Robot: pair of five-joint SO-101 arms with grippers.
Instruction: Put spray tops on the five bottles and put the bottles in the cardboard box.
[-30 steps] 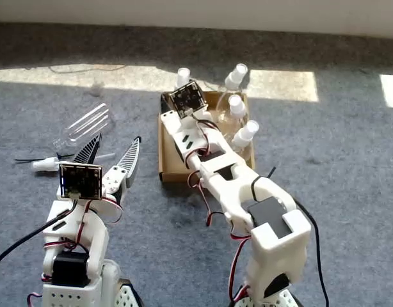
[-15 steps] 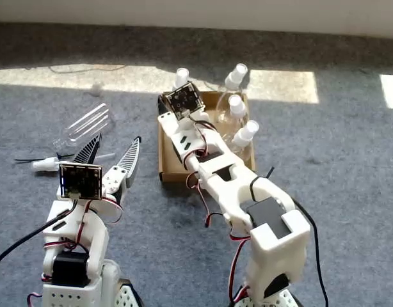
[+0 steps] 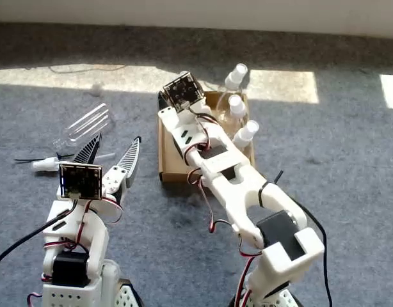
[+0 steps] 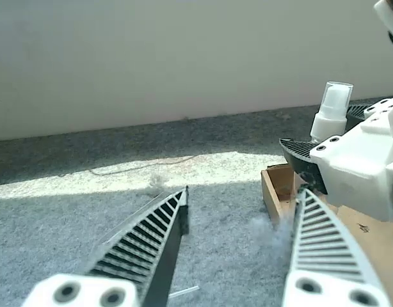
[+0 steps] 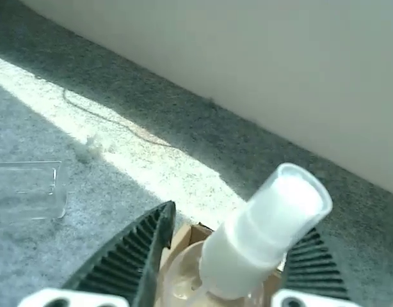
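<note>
Left gripper (image 3: 118, 138) — jaws released, near left beside loose spray top (image 3: 44, 164) and uncapped bottle (image 3: 82, 126), ready for capping, we judge; right gripper (image 5: 241, 219) — around capped bottle (image 5: 264, 220) at cardboard box (image 3: 163, 160) far end; grip we cannot tell.

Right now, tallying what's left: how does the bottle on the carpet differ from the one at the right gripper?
The carpet bottle lies on its side, uncapped; the other bottle, at the right gripper, stands in the cardboard box wearing a spray top. Both are clear.
</note>
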